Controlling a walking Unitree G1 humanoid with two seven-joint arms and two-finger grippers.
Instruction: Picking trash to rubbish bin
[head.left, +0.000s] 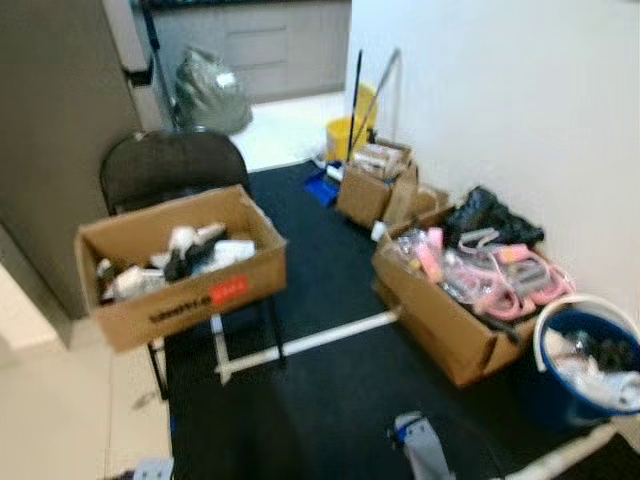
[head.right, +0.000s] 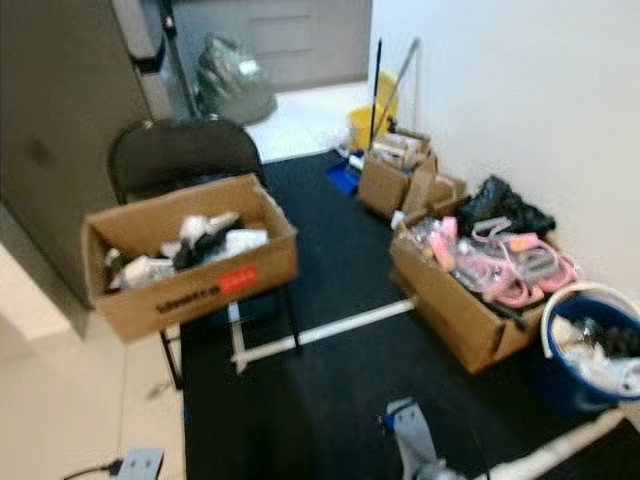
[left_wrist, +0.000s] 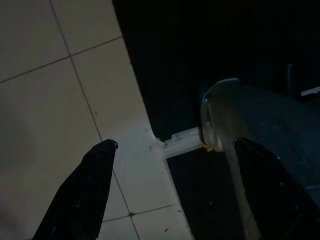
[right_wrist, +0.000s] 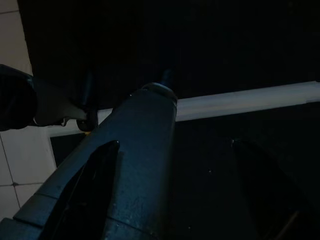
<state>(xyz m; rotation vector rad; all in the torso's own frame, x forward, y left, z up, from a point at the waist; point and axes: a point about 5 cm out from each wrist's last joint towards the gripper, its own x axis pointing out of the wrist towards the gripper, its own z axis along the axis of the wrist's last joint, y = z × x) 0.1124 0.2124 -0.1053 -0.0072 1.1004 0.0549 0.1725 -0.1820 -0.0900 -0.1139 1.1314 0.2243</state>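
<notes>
Trash sits in the box on the chair (head.left: 180, 265) at left, the floor box (head.left: 450, 300) centre-right, blue bin (head.left: 585, 365) far right. I'd walk closer first; left gripper (left_wrist: 175, 195) and right gripper (right_wrist: 172, 190) hang spread wide, empty.

Both arms hanging idle, left hand (left_wrist: 172, 192) and right hand (right_wrist: 172, 192) fingers spread apart.

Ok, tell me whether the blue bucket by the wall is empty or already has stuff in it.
Not empty. The blue bucket stands upright on the dark mat, with pale and dark items piled inside, reaching about its white rim.
</notes>
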